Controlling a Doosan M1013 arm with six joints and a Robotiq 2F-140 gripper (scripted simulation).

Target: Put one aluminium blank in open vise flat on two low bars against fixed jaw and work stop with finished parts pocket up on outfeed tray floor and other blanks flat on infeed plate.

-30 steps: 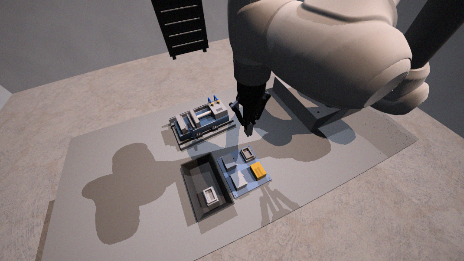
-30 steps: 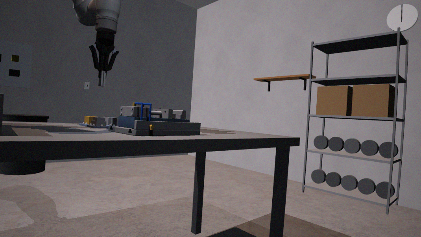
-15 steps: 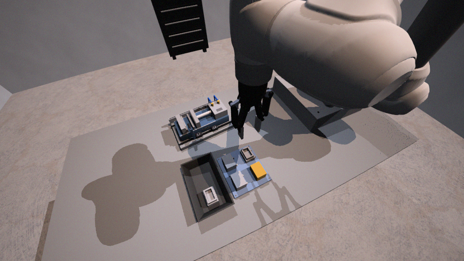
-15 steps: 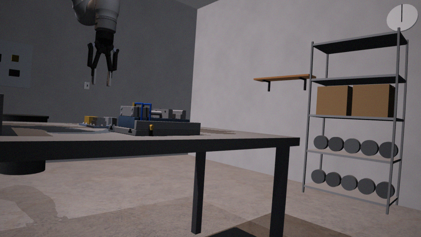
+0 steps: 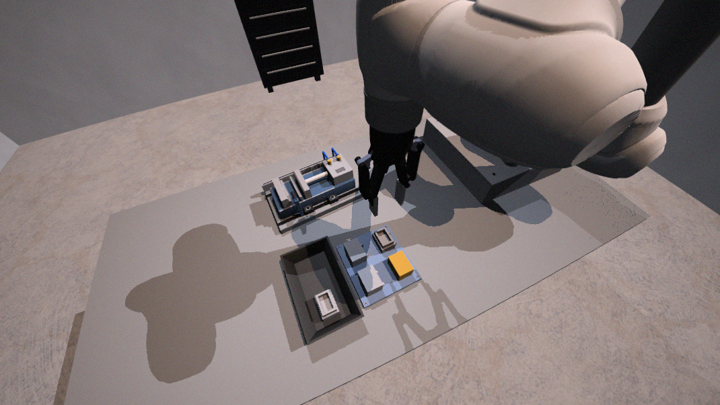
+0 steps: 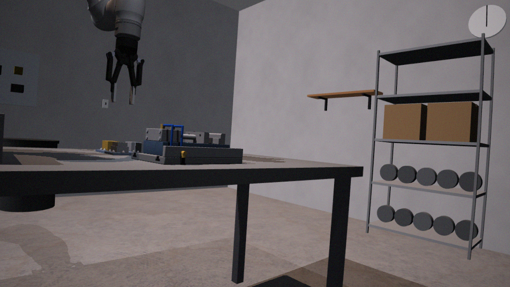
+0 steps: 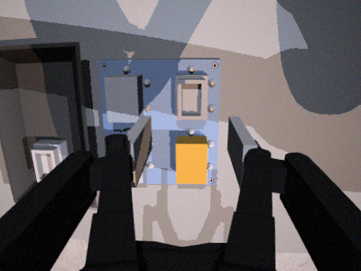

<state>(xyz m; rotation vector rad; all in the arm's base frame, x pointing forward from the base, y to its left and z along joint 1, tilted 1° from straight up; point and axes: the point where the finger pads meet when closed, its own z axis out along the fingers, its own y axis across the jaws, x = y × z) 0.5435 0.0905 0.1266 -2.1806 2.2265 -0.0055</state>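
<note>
- Dark grey open-topped tray [image 5: 334, 276] [image 7: 82, 113]: one pale, rectangular finished part with pocket [image 5: 327, 303] [image 7: 47, 160], pocket up.
- Blue square infeed plate [image 5: 379, 290] [image 7: 160, 117]: two grey aluminium blocks, one yellow brass block [image 5: 401, 264] [image 7: 191, 160] and one pocketed part [image 5: 384, 238] [image 7: 191, 97] (pocket also up).
- Black two-finger gripper [image 5: 387, 196] [image 6: 122, 97] [image 7: 189, 132]: fingers apart, holding nothing, above the bench.

My fingertips [image 5: 373, 206] [image 6: 113, 93] looked like smooth, dull metal, my linkages matt black. The vise [image 5: 314, 186] [image 6: 185, 146] had a metallic look. The yellow block [image 5: 400, 264] [image 6: 107, 144] [image 7: 191, 160] looked smooth and matt; the outfeed tray [image 5: 338, 269] [image 7: 78, 113], dark and matt. The wall shelf [image 6: 342, 94] looked wooden, the boxes [image 6: 404, 122] like cardboard, the floor [image 5: 165, 136] [image 6: 160, 221] mottled and matt.
</note>
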